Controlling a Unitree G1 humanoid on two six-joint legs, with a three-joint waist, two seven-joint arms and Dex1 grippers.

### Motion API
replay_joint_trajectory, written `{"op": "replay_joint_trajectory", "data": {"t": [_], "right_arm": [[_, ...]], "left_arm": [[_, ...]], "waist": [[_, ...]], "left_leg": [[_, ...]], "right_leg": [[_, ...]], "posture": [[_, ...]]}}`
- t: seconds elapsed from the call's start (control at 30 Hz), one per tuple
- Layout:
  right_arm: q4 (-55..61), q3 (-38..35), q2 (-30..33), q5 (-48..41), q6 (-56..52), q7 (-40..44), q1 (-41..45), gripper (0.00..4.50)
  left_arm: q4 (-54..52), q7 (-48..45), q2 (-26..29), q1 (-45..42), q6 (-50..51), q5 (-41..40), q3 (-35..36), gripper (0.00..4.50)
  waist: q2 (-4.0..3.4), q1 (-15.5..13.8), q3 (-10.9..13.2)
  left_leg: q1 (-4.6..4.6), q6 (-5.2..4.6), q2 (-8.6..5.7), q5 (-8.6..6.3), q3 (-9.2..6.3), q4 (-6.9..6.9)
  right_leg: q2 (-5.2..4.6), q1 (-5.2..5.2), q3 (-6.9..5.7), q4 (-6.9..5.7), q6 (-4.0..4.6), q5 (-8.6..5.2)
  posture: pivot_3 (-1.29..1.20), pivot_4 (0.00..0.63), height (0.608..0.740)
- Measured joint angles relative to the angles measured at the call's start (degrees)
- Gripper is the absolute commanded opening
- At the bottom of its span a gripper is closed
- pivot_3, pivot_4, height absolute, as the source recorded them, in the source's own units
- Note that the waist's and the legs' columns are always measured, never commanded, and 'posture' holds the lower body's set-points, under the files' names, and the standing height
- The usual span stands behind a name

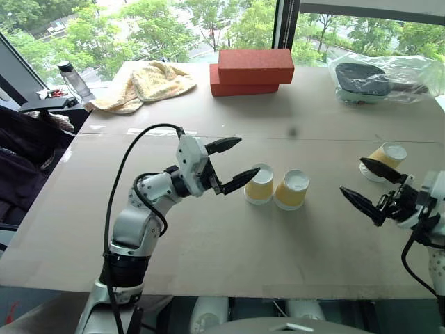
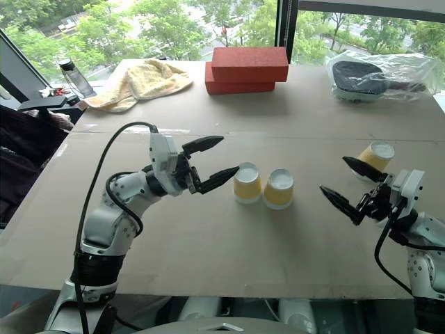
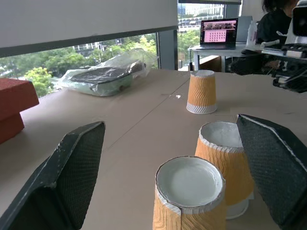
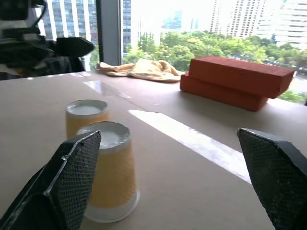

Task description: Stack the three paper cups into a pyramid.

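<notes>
Standing inverted near the desk (image 1: 208,243) edge, the third yellow-orange ribbed paper cup (image 1: 386,161) is sitting just beyond the released right end effector (image 1: 363,184); the released left end effector (image 1: 231,163) is hovering beside the touching cup pair (image 1: 277,186).

You're looking at two paper cups (image 1: 276,186) standing side by side mid-table (image 1: 208,236), a third cup (image 1: 387,160) sitting well apart rightward, bricks (image 1: 250,70) lying behind.

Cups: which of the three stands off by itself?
The cup by the right tool; the other two cups stand together mid-table.
</notes>
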State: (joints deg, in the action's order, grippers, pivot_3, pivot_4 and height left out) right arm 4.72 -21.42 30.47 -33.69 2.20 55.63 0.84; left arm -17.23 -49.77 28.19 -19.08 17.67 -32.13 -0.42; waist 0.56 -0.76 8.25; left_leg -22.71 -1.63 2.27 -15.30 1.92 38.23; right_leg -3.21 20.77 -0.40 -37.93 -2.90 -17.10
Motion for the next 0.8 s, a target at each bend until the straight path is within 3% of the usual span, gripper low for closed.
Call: {"op": "replay_joint_trajectory", "data": {"t": [0.3, 0.5, 0.8], "right_arm": [[-12.0, -2.2, -1.5, 11.4, 3.0, -20.7, 9.4, 4.50], [-17.5, -2.5, -1.4, 13.5, 1.0, -25.8, 11.5, 4.50], [-21.2, -2.2, -0.1, 13.4, -3.0, -26.7, 13.2, 4.50]], "left_arm": [[-4.8, -4.8, 18.6, -10.9, 21.7, -9.9, 3.1, 4.48], [-3.9, -6.4, 22.6, -16.0, 25.3, -10.8, 4.5, 4.48], [-2.3, -11.5, 25.6, -16.0, 24.4, -10.9, 7.1, 4.48]], "waist": [[-0.08, 0.3, 0.1], [-0.12, 0.3, 0.2], [-0.11, 0.8, 0.2]], "left_leg": [[-0.09, 0.27, 0.00, 0.16, 0.15, -0.09], [-0.06, 0.27, 0.00, 0.16, 0.35, -0.16], [-0.11, 0.27, 0.01, 0.16, 0.61, -0.25]], "right_leg": [[0.12, 0.21, 0.04, 0.02, -0.01, -0.02], [0.13, 0.29, 0.19, 0.00, -0.02, -0.03], [0.14, 0.46, 0.39, -0.02, -0.02, -0.02]], "posture": [[0.00, 0.150, 0.730], [0.00, 0.150, 0.730], [0.00, 0.150, 0.730]]}}
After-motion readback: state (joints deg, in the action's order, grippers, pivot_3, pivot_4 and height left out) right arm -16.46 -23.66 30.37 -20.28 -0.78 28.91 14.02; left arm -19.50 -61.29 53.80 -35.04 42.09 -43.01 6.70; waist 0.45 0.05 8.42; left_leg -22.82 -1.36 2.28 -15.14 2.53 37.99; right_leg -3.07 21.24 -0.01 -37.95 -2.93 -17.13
